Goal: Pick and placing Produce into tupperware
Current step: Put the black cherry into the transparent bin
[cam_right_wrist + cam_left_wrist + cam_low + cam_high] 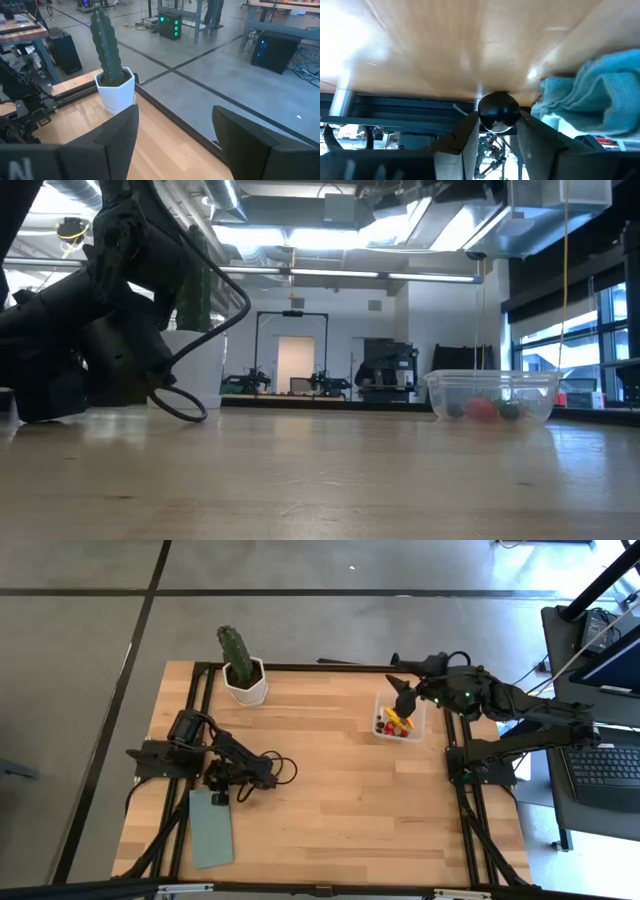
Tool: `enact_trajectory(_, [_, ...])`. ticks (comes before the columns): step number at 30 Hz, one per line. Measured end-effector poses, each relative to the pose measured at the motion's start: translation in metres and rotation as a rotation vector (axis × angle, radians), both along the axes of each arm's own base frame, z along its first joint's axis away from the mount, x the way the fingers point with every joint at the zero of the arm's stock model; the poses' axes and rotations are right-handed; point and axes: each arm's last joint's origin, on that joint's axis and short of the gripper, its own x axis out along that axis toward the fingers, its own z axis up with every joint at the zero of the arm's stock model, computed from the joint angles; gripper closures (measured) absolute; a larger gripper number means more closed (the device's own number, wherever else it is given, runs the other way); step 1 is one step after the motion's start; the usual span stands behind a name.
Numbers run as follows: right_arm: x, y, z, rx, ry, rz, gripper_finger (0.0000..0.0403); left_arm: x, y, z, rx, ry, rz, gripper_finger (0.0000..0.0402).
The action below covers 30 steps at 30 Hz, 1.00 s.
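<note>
Above tupperware point(401, 717): right gripper point(401, 706) open, produce point(391, 724) inside.

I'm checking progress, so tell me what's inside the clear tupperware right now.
The tupperware holds a few produce pieces: red, yellow-orange and dark ones. The right gripper hangs over its far side, hiding anything beneath it.

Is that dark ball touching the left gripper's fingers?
Touching. The left wrist view shows the dark berry wedged between the left gripper fingers, both sides pressing against it, no gap visible.
</note>
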Motion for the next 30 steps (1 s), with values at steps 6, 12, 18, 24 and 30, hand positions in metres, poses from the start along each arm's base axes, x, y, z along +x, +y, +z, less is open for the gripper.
enact_trajectory(6, [-0.007,0.001,0.004,-0.003,-0.027,0.001,0.0148,0.0,0.0,0.0,0.0,-0.002,-0.015,0.0284])
enact_trajectory(12, [-0.009,0.001,0.008,-0.006,-0.055,0.0,0.0148,0.0,0.0,0.0,0.006,0.0,-0.012,0.0305])
enact_trajectory(18, [-0.009,0.001,0.009,-0.008,-0.076,0.001,0.0148,0.0,0.0,0.0,0.015,0.0,-0.006,0.03])
enact_trajectory(24, [-0.008,0.002,0.011,-0.005,-0.094,0.024,0.0148,0.0,0.001,0.0,0.015,0.001,-0.005,0.0312])
enact_trajectory(30, [-0.007,0.002,0.012,0.0,-0.112,0.055,0.0148,-0.001,0.001,0.001,0.024,0.017,0.002,0.032])
